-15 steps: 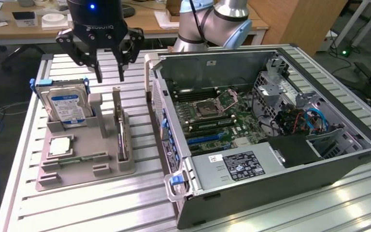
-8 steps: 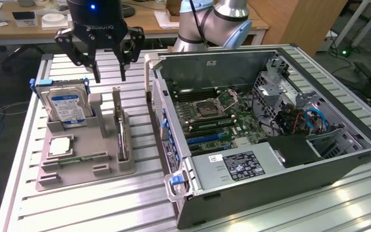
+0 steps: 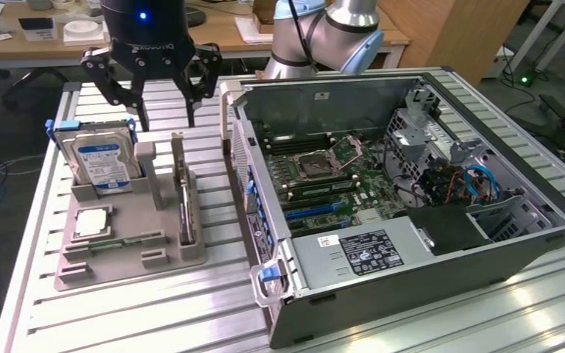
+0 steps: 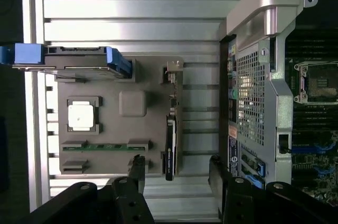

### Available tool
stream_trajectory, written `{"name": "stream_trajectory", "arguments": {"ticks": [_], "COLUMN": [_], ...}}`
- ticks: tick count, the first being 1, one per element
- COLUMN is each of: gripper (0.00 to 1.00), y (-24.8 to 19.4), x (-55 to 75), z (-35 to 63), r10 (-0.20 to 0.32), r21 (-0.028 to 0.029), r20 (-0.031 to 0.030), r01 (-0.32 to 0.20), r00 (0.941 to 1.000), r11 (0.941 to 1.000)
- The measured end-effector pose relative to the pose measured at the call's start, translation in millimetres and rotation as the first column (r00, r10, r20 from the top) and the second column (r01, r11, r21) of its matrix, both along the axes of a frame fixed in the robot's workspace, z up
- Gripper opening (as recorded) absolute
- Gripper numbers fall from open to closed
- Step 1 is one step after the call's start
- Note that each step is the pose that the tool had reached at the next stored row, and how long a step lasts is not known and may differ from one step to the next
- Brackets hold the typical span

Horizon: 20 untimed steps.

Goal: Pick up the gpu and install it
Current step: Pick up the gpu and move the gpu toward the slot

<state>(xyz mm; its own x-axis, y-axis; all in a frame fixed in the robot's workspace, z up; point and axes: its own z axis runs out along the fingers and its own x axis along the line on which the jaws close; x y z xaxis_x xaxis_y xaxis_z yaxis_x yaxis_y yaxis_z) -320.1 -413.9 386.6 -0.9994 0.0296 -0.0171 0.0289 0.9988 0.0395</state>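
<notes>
One gpu [image 3: 183, 202] standing on edge in grey holder [image 3: 96, 273], jaws spread wide and empty above it

The gpu [image 3: 185, 204] is a thin dark circuit card with a pale metal bracket at one end. It stands upright on its long edge, slotted into a grey holder [image 3: 155, 217]. It lies below the end effector [image 4: 177, 168], apart from it. In the wrist view its narrow edge falls between the two spread fingers.
</notes>
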Motion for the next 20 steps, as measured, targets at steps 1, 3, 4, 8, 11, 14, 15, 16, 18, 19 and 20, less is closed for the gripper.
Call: {"name": "stream_trajectory", "arguments": {"ticks": [1,3,4,8,11,14,15,16,18,19,20], "gripper": [0.60,0.60,0.60,0.60,0.60,0.60,0.60,0.60,0.60,0.60,0.60], "y": [-0.9,-2.2,-2.6,-3.9,-5.5,-5.5,-5.5,-5.5,-5.5,-5.5,-5.5], "x": [0.0,0.0,-0.1,0.2,0.2,0.1,0.2,0.2,0.2,0.2,0.2], "z": [-0.2,-0.8,-1.2,-4.3,-8.3,-13.8,-15.5,-17.3,-21.0,-22.8,-24.6], "r10": [0.000,0.000,0.000,0.000,0.000,0.000,0.000,0.000,0.000,0.000,0.000], "r21": [-0.0012,-0.0031,-0.0043,-0.0060,-0.0060,-0.0061,-0.0061,-0.0061,-0.0060,-0.0060,-0.0060], "r20": [-0.0001,0.0000,-0.0001,-0.0003,-0.0003,-0.0004,-0.0004,-0.0003,-0.0004,-0.0003,-0.0003], "r01": [0.000,0.000,0.000,0.000,0.000,0.000,0.000,0.000,0.000,0.000,0.000], "r00": [1.0000,1.0000,1.0000,1.0000,1.0000,1.0000,1.0000,1.0000,1.0000,1.0000,1.0000], "r11": [1.0000,1.0000,1.0000,1.0000,1.0000,1.0000,1.0000,1.0000,1.0000,1.0000,1.0000]}}
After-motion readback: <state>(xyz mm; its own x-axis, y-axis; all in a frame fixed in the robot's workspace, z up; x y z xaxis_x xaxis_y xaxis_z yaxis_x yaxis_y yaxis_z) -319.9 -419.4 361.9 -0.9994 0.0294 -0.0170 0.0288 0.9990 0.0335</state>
